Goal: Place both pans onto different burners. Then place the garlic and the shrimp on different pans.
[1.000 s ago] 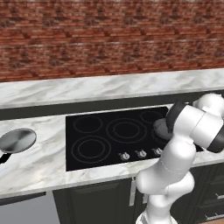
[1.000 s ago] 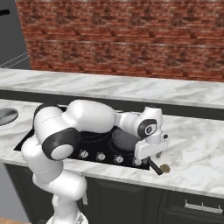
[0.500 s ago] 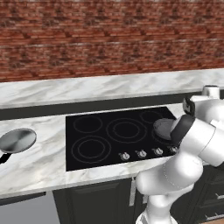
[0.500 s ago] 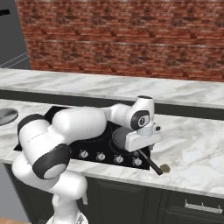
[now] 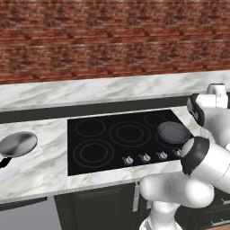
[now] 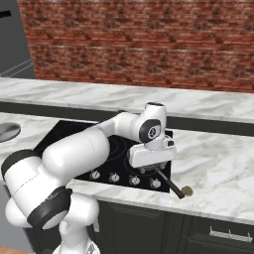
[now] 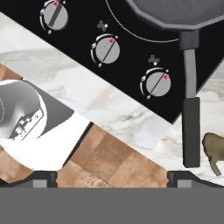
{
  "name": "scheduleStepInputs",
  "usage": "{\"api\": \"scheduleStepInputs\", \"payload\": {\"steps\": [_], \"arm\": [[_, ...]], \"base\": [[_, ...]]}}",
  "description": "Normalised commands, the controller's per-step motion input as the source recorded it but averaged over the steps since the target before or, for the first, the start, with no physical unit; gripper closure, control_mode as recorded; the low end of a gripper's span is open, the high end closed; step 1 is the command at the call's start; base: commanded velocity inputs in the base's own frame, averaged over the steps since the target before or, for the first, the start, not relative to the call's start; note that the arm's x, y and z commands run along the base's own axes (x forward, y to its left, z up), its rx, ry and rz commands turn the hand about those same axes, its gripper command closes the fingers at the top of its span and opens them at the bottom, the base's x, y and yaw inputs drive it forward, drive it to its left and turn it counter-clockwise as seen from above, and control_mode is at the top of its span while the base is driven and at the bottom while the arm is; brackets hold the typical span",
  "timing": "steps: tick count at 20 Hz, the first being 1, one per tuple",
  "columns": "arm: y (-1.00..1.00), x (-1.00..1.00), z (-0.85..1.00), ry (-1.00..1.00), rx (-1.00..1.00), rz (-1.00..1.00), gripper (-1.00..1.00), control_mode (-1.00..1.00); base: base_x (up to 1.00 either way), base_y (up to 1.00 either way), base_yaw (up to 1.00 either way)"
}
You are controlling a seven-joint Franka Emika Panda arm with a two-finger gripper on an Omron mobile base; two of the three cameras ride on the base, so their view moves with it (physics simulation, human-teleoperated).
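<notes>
hovering above the front right corner of the cooktop [image 5: 121, 134], the gripper [image 7: 111, 177] has its 2 fingertips [image 7: 43, 178] spread wide and released, with nothing between them. in the hand view, the darker grey pan [image 7: 175, 11] lies ahead of the fingers at the top edge, resting on the black glass, and its long black handle [image 7: 190, 109] runs back toward the right-hand fingertip, crossing from the glass onto the marble counter [image 7: 87, 94]. just beside the end of that handle, on its outer side and close to the right-hand fingertip, sits the shrimp [image 7: 214, 148], a small olive-brown lump on the marble. 3 silver knobs [image 7: 105, 49] stand in a slanted row ahead of the fingers, left of the handle.

in the left base view the grey pan [image 5: 173, 132] sits over the right front burner [image 5: 173, 133], and the shiny silver pan [image 5: 18, 144] lies on the counter well apart, far to the left of the cooktop. in the right base view the shrimp [image 6: 187, 190] rests near the counter's front edge, just past the tip of the handle [image 6: 170, 183], below and right of the gripper.
</notes>
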Motion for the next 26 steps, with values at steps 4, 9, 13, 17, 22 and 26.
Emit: {"api": "scheduleStepInputs", "payload": {"steps": [4,9,13,17,22,26], "arm": [[-0.16,-0.01,0.0,0.0,0.0,-0.13,-1.0,-1.0],[-0.23,0.04,0.0,0.0,0.0,-0.15,-1.0,-1.0],[-0.31,0.14,0.0,0.0,0.0,-0.16,-1.0,-1.0],[-0.39,0.12,0.0,0.0,0.0,-0.19,-1.0,-1.0],[-0.37,0.14,0.0,0.0,0.0,-0.17,-1.0,-1.0],[-0.3,0.12,-0.03,-0.04,0.0,-0.15,-1.0,-1.0]], "base": [[0.0,0.0,0.0],[0.0,0.0,0.0],[0.0,0.0,0.0],[0.0,0.0,0.0],[0.0,0.0,0.0],[0.0,0.0,0.0]]}}
